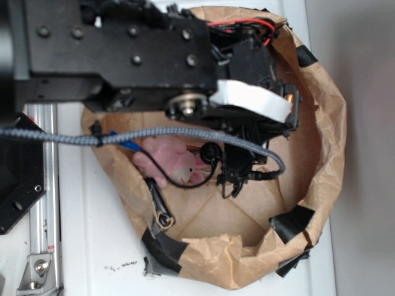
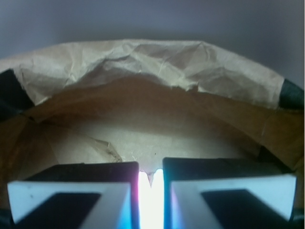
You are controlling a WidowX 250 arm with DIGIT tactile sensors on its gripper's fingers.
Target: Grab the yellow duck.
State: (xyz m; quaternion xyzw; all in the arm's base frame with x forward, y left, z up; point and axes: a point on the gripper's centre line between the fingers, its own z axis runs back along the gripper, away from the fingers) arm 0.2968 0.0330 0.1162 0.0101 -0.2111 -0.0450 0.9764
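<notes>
While the arm (image 1: 123,49) reaches in from the left across the far half of the exterior view, it covers much of the brown paper bag (image 1: 327,123), so you see only part of the bag's floor. The bag sits on the white table (image 1: 92,246), its crumpled rim rolled down and patched with strips of black tape (image 1: 295,222).

Inside it, towards the left and just near of the arm, lies the pink plush (image 1: 170,161), partly hidden behind thin black wiring. A braided grey cable (image 1: 62,137) runs from the left edge over the bag's left rim, and a small blue object (image 1: 126,145) peeks out right under it. A white band (image 1: 250,98) wraps the arm's wrist. A metal rail (image 1: 46,203) lies along the table's left side.

From the wrist camera, you look past the gripper (image 2: 150,171) at the bag's pale floor and its wrinkled far wall. The two fingers (image 2: 95,171) stand almost together, with only a thin bright slit between them. The claw is closed and you can see nothing held in it.

As for the yellow duck, neither view shows it. You cannot tell where it lies; the arm hides the far part of the bag's floor in the exterior view.
</notes>
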